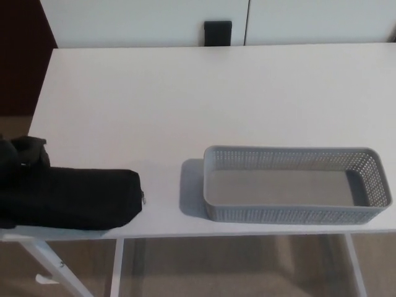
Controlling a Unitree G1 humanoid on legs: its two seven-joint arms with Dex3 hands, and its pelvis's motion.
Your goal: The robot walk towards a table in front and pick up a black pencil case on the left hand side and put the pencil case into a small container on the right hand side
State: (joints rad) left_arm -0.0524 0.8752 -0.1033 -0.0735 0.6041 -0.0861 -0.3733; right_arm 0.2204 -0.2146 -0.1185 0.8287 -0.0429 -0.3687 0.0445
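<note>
My left hand [21, 162] grips the case [74, 198] at its left end — case near the table [185, 99] front-left edge, apart from the basket [297, 184]. Looks soft, light, saggy — mid-body hold suits better.

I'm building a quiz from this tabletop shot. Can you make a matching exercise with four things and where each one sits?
Things:
1. black fabric pencil case
2. grey perforated plastic basket
3. robot's black left hand
4. small black rectangular object

Places:
A. beyond the white table's far edge
B. front right of the table
C. picture's left edge, on the case's end
D. front left, apart from the basket

Pairs: 1-D, 2-B, 3-C, 4-A
</note>
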